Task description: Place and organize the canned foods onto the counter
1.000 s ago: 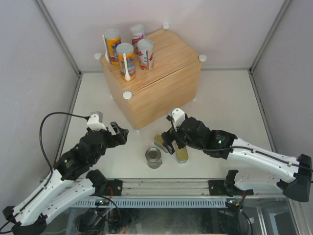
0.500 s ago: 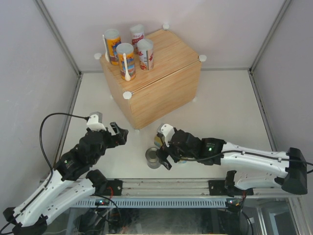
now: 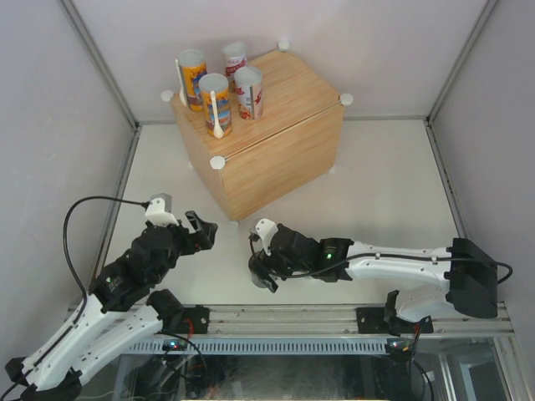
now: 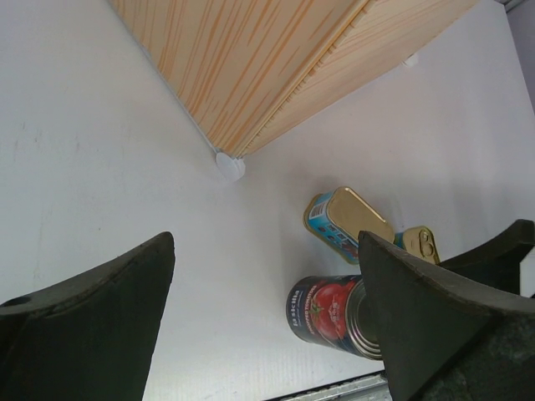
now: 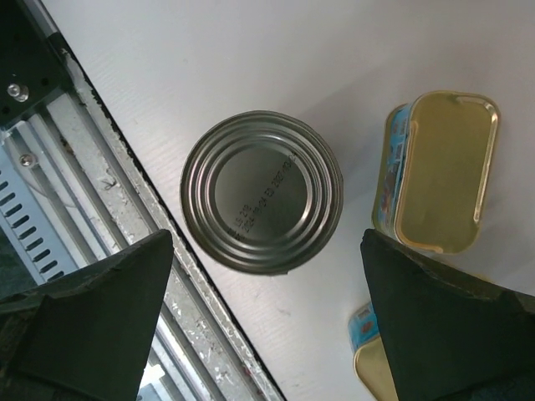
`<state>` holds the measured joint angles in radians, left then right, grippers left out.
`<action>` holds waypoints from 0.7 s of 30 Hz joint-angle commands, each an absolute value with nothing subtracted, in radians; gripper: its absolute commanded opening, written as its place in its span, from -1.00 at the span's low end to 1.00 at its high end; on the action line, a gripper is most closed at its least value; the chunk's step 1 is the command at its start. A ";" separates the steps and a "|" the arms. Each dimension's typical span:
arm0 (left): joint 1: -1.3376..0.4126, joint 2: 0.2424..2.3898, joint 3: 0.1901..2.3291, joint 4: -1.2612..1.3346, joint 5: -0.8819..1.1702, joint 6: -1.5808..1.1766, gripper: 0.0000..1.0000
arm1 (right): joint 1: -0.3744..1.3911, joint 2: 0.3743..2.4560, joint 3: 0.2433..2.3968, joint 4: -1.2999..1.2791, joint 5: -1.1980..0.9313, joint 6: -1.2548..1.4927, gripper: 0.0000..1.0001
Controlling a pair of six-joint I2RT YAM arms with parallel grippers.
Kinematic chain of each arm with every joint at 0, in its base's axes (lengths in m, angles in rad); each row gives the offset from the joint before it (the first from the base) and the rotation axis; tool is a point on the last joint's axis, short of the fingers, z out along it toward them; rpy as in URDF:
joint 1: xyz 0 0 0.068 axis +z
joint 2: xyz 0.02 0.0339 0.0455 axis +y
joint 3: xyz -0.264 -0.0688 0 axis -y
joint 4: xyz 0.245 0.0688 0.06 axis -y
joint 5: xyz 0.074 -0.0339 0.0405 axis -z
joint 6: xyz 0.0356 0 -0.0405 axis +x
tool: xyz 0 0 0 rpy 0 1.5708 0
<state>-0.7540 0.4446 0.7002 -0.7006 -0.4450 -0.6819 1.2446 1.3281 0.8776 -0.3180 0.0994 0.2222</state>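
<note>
One silver-topped can (image 5: 261,194) centred below right gripper (image 5: 263,251), jaws spread wide; left gripper (image 4: 266,251) also wide

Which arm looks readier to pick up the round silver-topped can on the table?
Right. The right gripper, open, hangs directly over the can; the left gripper, also open, is off to one side of it.

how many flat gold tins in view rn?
2. One flat gold-teal tin sits on the white table beside the silver-topped dark-blue can; the second tin sits next to it, partly cut off. In the top view the right arm hides both.
</note>
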 commanded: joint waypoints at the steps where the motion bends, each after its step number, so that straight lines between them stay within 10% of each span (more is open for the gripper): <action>1: -0.747 0.433 0.690 -0.698 -0.444 -0.699 0.89 | 1.253 1.373 0.919 -0.246 0.108 0.204 0.89; 21: -0.744 0.397 0.665 -0.698 -0.454 -0.695 0.89 | 1.237 1.502 0.995 -0.212 0.071 0.189 0.76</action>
<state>-0.7521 0.4114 0.6804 -0.7132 -0.4423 -0.6823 1.2430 1.4952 0.9565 -0.2478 0.0887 0.2035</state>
